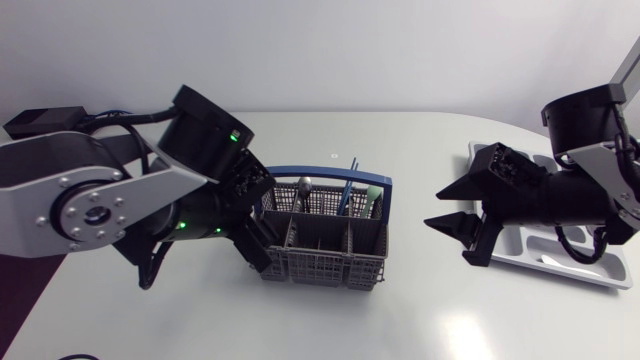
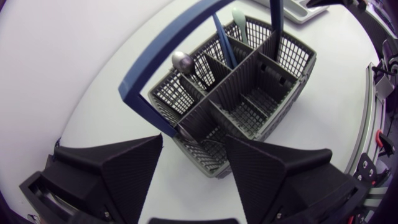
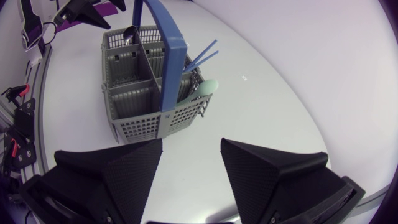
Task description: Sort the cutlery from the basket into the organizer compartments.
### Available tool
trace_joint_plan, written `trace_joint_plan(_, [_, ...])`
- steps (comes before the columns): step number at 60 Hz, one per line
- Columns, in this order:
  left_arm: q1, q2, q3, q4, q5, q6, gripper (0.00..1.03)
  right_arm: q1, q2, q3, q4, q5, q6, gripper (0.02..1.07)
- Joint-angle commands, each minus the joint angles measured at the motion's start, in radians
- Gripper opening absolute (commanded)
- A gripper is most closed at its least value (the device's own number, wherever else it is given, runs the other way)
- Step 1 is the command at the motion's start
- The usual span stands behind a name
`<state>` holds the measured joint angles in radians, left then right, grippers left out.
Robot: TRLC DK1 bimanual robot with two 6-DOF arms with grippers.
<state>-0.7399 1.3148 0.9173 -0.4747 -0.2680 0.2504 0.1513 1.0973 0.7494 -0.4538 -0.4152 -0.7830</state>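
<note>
Overhead, the organizer [image 1: 550,262] shows; the right wrist view misses it.

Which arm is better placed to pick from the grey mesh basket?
Left, probably: left gripper open at the corner of the grey mesh basket, near the silver metal spoon; right gripper apart, by the white organizer tray.

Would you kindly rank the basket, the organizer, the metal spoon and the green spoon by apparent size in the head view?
1. basket
2. organizer, though this is unsure, since the right arm hides much of it
3. metal spoon and green spoon: only their ends show, and they look about alike
</note>
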Motion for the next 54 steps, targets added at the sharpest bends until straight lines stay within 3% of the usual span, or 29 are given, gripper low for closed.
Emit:
trace_joint_plan(1, [-0.029, 0.035, 0.026, -0.021, -0.023, -0.028, 0.69, 0.031, -0.048, -0.015, -0.034, 0.003, 0.034, 0.72])
trace_joint_plan(13, [-0.019, 0.047, 0.034, -0.019, -0.051, -0.040, 0.69, 0.151, -0.159, -0.005, -0.100, 0.021, 0.093, 0.75])
trace_joint_plan(23, [0.089, 0.000, -0.003, -0.008, -0.039, -0.031, 0.69, 0.266, -0.220, 0.007, -0.138, 0.053, 0.174, 0.75])
trace_joint_plan(28, [0.175, -0.020, -0.035, 0.005, 0.021, -0.005, 0.69, 0.332, -0.208, 0.007, -0.141, 0.078, 0.217, 0.75])
trace_joint_plan(36, [0.232, -0.015, -0.100, 0.054, 0.049, 0.033, 0.69, 0.432, -0.151, 0.008, -0.095, 0.113, 0.292, 0.75])
trace_joint_plan(54, [0.198, 0.109, -0.147, 0.145, 0.061, 0.049, 0.69, 0.584, 0.001, 0.056, 0.015, 0.240, 0.412, 0.75])
